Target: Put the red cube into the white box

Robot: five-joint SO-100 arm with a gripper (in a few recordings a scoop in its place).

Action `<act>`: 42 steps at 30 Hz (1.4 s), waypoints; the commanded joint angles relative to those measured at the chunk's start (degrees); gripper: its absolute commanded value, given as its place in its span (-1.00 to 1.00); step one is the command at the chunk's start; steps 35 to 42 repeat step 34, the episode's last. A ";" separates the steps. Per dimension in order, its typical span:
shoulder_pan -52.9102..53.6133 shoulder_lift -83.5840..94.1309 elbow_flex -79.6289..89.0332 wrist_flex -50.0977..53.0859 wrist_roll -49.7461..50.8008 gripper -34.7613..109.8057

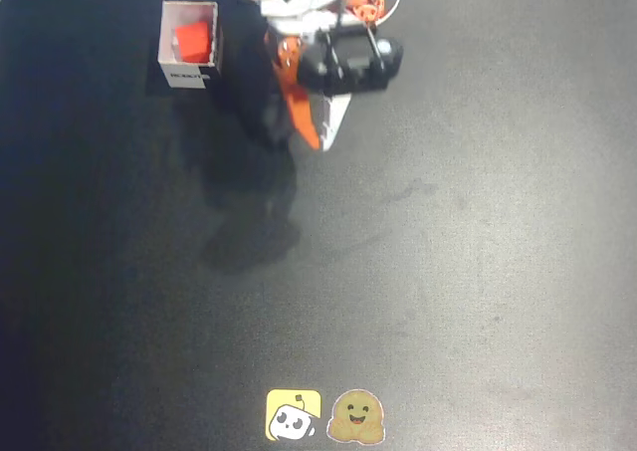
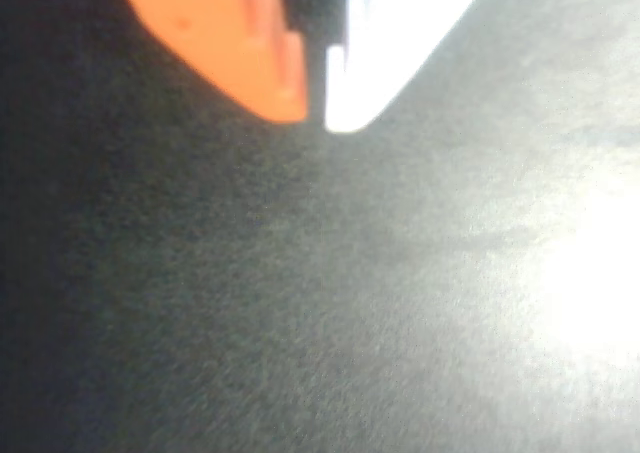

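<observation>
Red cube (image 1: 191, 40) sits inside white box (image 1: 189, 45), far left | gripper (image 1: 320, 138) clenched, empty, right of box | placement looks done

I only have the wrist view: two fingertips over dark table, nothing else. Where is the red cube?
Observer: In the overhead view the red cube sits inside the white box.
Operator: Where is that box relative to my tool?
Observer: The box is at the upper left of the overhead view; the tool is to its right and a little lower, apart from it.
Operator: Anything else on the table?
Observer: Two stickers at the bottom edge: a yellow sticker and a brown smiling sticker beside it.
</observation>
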 commanded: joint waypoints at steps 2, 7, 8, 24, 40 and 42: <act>-0.97 8.88 7.12 -1.93 0.53 -0.52; -0.97 8.88 12.74 -7.82 1.23 -0.52; -1.14 8.88 14.41 -8.44 2.37 -0.52; -1.23 8.88 22.24 9.23 7.47 -0.52; -1.23 8.88 22.24 9.23 7.56 -0.52; -1.23 8.88 22.24 9.23 7.56 -0.52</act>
